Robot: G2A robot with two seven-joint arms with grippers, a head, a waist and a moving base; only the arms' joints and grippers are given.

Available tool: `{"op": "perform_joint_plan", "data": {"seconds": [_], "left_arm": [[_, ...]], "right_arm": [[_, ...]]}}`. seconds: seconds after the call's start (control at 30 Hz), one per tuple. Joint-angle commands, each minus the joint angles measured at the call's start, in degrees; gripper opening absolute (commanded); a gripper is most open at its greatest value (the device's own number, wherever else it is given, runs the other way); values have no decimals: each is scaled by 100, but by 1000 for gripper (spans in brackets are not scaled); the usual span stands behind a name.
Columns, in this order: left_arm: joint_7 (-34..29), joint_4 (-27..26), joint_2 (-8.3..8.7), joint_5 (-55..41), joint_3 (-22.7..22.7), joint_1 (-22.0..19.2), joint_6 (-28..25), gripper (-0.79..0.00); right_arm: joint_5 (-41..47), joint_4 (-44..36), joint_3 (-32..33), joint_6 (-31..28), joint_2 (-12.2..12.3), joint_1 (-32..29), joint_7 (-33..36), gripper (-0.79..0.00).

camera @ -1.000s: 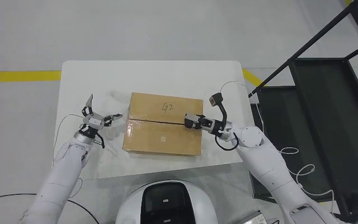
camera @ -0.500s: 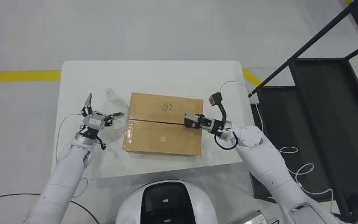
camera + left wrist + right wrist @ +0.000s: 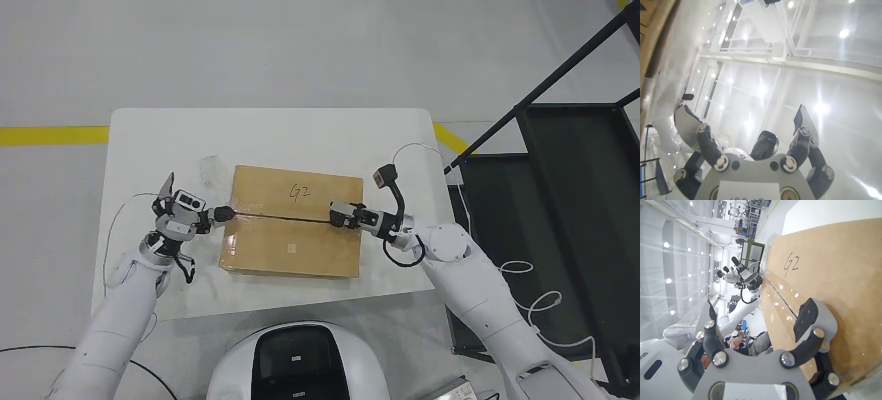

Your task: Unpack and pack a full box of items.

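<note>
On the table (image 3: 150,150), box (image 3: 295,240) between left tool (image 3: 743,111) and right tool (image 3: 759,308), both spread wide, empty

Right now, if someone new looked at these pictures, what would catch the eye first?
A closed cardboard box with a taped centre seam sits in the middle of the white table. The two open grippers face each other across it: the left gripper by the seam's left end, the right gripper at its right end with one finger over the box top.

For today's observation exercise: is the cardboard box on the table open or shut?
Shut. On the cardboard box, both top flaps lie flat, meeting at a taped centre seam.
</note>
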Motion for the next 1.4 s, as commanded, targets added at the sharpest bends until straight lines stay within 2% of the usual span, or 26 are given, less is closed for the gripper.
{"op": "perform_joint_plan", "data": {"seconds": [0.0,0.3,0.43,0.53,0.8,1.03,1.37], "left_arm": [[-260,-106,13,181,-26,50,-42,0],[-521,-262,137,82,-598,535,447,0],[-252,-179,206,119,-946,769,428,0],[13,-122,224,387,-1025,807,280,0],[662,343,106,816,-745,427,-21,0],[1045,854,-29,593,-663,141,-246,0],[1335,1270,-279,305,-335,-301,-48,0]], "right_arm": [[-15,-11,16,-8,4,-13,-3,0],[-25,-44,34,-10,7,-43,11,0],[-47,-44,42,-16,8,-37,4,0],[-53,-49,42,-23,7,-35,4,0],[-88,-103,51,-29,5,-39,-47,0],[-142,-147,56,-45,10,-57,-20,0],[-93,-47,5,-104,-5,-19,33,0]]}}
